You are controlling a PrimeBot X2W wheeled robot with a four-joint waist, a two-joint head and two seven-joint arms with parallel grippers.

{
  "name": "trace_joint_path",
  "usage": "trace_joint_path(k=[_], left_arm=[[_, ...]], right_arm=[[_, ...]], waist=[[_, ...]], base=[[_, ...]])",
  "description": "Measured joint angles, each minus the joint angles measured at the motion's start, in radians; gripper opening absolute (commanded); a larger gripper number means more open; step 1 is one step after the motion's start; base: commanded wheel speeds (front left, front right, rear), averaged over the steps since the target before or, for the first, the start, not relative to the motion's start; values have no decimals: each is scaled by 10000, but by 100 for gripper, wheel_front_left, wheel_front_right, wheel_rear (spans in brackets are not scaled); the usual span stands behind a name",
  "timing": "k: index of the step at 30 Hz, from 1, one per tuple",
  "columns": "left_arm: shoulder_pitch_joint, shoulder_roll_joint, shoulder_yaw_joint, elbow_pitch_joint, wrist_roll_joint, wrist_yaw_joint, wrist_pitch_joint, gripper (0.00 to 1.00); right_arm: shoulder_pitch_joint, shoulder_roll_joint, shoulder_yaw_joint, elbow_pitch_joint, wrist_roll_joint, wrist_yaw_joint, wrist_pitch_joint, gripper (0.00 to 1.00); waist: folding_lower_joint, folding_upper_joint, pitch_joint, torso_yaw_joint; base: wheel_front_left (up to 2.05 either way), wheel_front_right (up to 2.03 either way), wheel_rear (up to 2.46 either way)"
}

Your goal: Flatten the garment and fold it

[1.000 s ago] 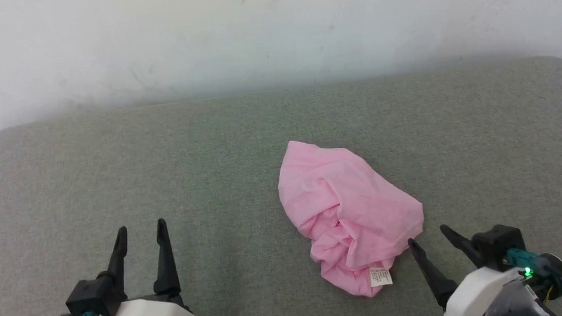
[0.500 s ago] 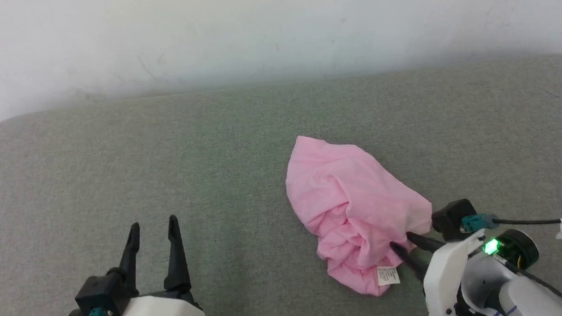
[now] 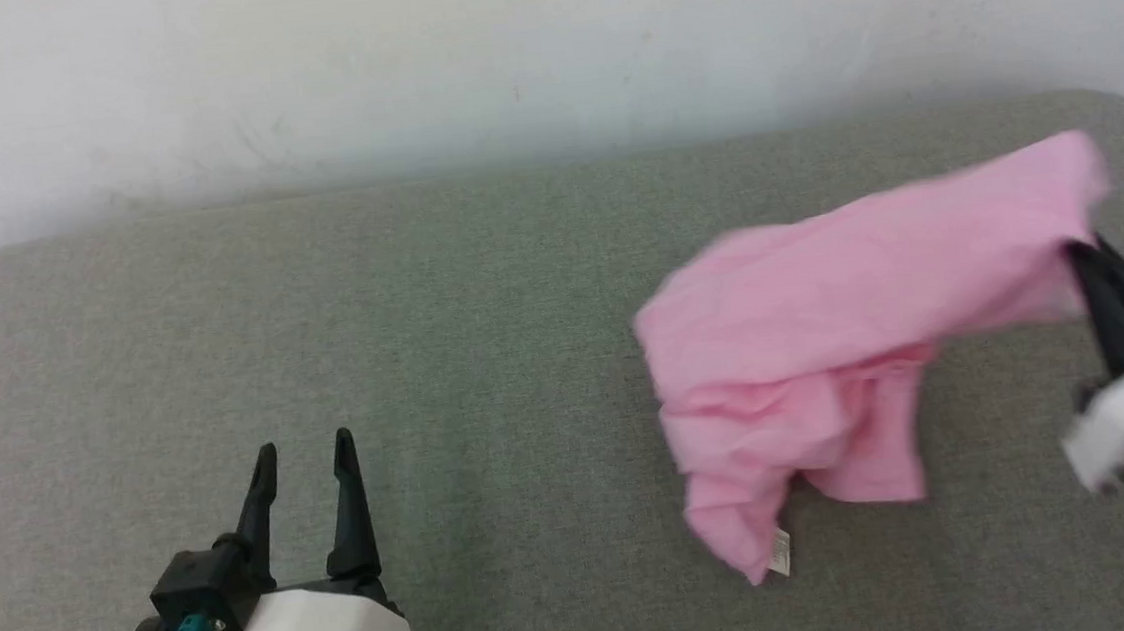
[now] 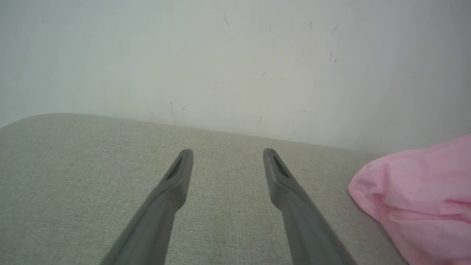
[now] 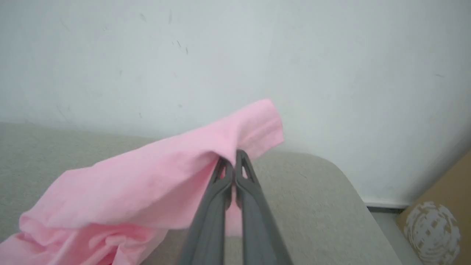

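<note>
- Since a second earlier, your right end effector (image 3: 1081, 253) had gone from standing open beside the garment (image 3: 852, 303) to pinched shut on its right-hand edge. It had carried that edge up and out toward the far right corner of the table (image 3: 322, 324), and the crumpled heap had been drawn out into a long band.
- In the head view, the lifted stretch of cloth was smeared by motion blur. It ran from the closed fingers at the right down to a bunched part lying on the table, right of centre.
- The small white label (image 3: 779, 551) showed at the lowest tip of the cloth, on the side nearest the robot.
- In the right wrist view, you saw the two dark fingers (image 5: 220, 191) pressed together with pink fabric caught between them near the tips. A flap of it stood up past them.
- Your left end effector (image 3: 303, 444) had its fingers spread wide, as before, and held nothing. It sat low at the table's left, well apart from the garment.
- In the left wrist view, a rounded edge of the garment lay at the right, beyond the open fingers.
- A pale scuffed wall (image 3: 501, 49) rose behind the table.
</note>
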Motion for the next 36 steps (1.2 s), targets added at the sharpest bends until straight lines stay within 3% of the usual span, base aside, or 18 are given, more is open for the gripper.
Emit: trace_joint_path(k=[6, 11, 12, 13, 14, 22, 28, 36], left_arm=[[-12, -63, 10, 27, 58, -15, 0, 100], [-41, -94, 59, 117, 86, -21, -2, 100], [-45, -102, 58, 144, 98, -21, -2, 100], [-50, -107, 58, 190, 109, -21, -2, 100], [-54, -109, 65, 230, 117, -21, 0, 100], [-90, -128, 90, 550, 184, -107, -2, 100], [-85, -140, 0, 817, 167, -169, 0, 100], [-78, -144, -337, 1131, 75, -196, 35, 100]], right_arm=[[2685, 1593, -3223, -428, -652, -2, 525, 0], [3947, 2230, -4403, 485, -702, -2, 965, 0], [4035, 2278, -4414, 675, -681, -2, 953, 23], [4038, 2320, -4393, 802, -591, -2, 792, 90], [3986, 2343, -4358, 819, -525, -2, 500, 100], [3118, 2343, -3321, 65, -228, -2, -2109, 100], [3133, 2349, -2006, -702, -1143, -2, -2602, 100], [3242, 2353, -309, -1229, -1344, -2, -2543, 100]], waist=[[-1, 0, 111, -222], [-1, 0, 157, -424], [-1, 0, 168, -453], [-1, 0, 178, -479], [-1, 0, 183, -511], [-1, 0, -40, -600], [-2, 0, -311, -508], [-1, 0, -502, -379]], base=[[0, 0, 0], [0, 0, 0], [0, 0, 0], [0, 0, 0], [0, 0, 0], [0, 0, 0], [0, 0, 0], [0, 0, 0]])
